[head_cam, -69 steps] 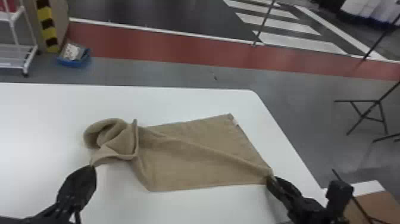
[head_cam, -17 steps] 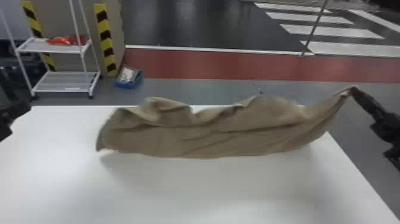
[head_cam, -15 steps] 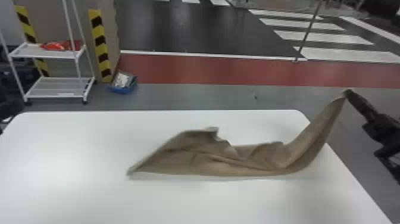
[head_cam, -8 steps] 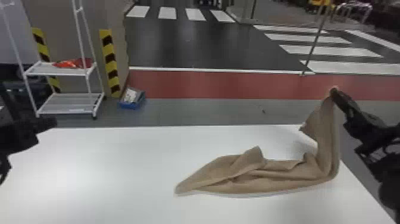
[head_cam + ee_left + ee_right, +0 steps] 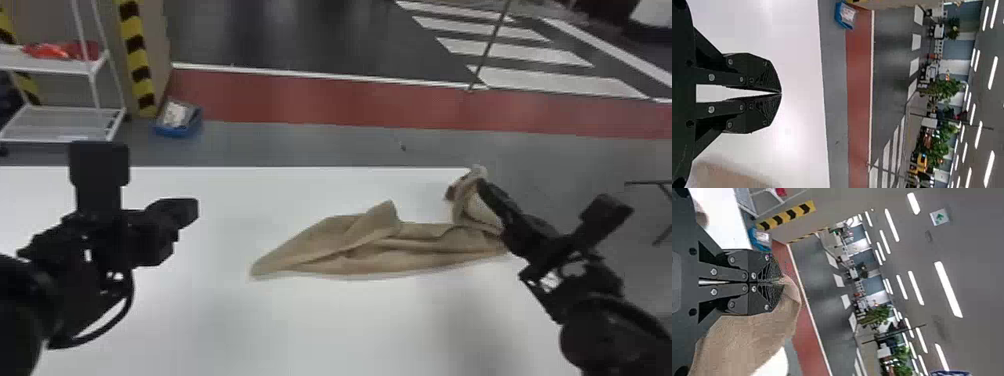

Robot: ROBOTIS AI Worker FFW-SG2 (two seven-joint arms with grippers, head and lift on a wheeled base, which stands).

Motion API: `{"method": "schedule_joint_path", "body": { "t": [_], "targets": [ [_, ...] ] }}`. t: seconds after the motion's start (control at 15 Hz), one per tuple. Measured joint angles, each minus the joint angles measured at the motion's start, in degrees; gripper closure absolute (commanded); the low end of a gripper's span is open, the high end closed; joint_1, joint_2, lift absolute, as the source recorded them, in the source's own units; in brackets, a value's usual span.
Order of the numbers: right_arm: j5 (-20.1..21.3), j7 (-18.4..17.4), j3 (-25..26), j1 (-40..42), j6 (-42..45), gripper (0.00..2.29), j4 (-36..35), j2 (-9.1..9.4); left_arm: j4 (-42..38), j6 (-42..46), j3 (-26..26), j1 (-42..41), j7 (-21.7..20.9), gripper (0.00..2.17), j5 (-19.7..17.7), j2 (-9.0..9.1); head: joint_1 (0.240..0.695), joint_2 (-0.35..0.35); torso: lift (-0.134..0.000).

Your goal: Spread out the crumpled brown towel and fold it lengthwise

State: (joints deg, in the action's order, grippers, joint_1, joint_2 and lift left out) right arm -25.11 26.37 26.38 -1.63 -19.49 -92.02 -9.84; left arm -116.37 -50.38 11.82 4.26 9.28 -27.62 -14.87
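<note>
The brown towel [image 5: 365,245] lies bunched in folds on the white table's right half, narrowing to a point at its left end. At its right end my right gripper [image 5: 484,187] holds a raised part near the table's far right corner. In the right wrist view, cloth hangs from my right gripper [image 5: 781,281], shut on the towel [image 5: 750,337]. My left gripper [image 5: 185,210] is over the table's left side, apart from the towel. In the left wrist view, the fingertips of my left gripper [image 5: 781,93] meet with nothing between them; blurred towel [image 5: 727,176] shows off to one side.
The white table [image 5: 200,320] spans the foreground, its far edge running across the head view. Beyond it on the floor are a blue bin [image 5: 177,120] and a white shelf rack [image 5: 60,107]. A dark stand [image 5: 660,185] is at the right.
My right gripper has lowered the held end of the towel, which was hanging higher. My left arm has come farther into view over the table. The head view has shifted.
</note>
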Motion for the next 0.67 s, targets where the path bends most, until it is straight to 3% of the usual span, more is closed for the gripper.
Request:
{"method": "schedule_joint_path", "body": {
  "t": [0.2,0.4,0.67],
  "targets": [
    [0.24,-0.01,-0.47,5.07,-2.22,1.65,-3.8,1.07,4.67,9.2,11.15,1.65,-0.39,0.72,3.84,2.1,0.695,-0.347,-0.128],
    [-0.19,0.15,-0.52,8.72,-3.62,1.65,-6.35,1.65,10.97,15.53,20.63,4.35,-1.28,0.71,8.08,3.68,0.695,-0.35,-0.128],
    [-0.63,0.27,-0.02,11.27,-4.39,1.65,-7.95,1.93,19.19,20.97,26.37,6.16,-2.87,0.56,12.7,5.74,0.695,-0.35,-0.128]
  ]
}}
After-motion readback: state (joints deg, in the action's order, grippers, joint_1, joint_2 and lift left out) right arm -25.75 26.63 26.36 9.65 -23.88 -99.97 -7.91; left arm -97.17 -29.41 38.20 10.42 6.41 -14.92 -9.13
